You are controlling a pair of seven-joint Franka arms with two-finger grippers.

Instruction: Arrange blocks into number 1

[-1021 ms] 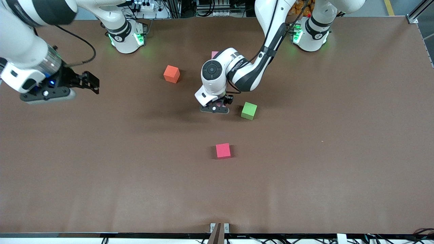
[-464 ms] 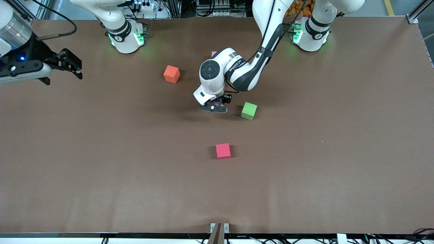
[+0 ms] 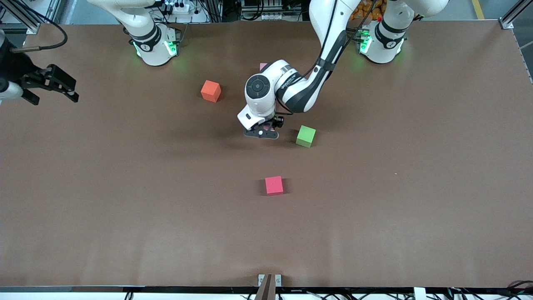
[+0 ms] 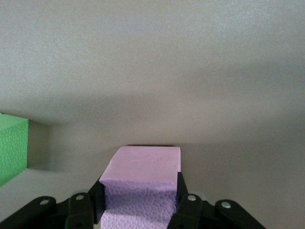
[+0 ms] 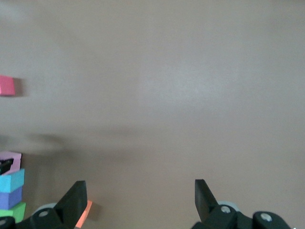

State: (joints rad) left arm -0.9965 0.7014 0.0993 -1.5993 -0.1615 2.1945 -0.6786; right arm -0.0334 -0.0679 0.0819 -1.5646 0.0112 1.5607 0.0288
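My left gripper hangs low over the middle of the table, shut on a pale pink block. That block rests on the table. A green block lies just beside it, toward the left arm's end. An orange block lies farther from the front camera, a red block nearer. Another pink block peeks out above the left arm. In the right wrist view a light blue block, a purple block and a second green block sit in a row. My right gripper is open and holds nothing.
The brown table spreads wide around the blocks. The left arm's forearm and wrist cover the row of blocks in the front view. A small metal bracket sits at the table's front edge.
The right arm has drawn back toward its own end of the table, still open. The left gripper has stayed almost in place, shut on the pink block.
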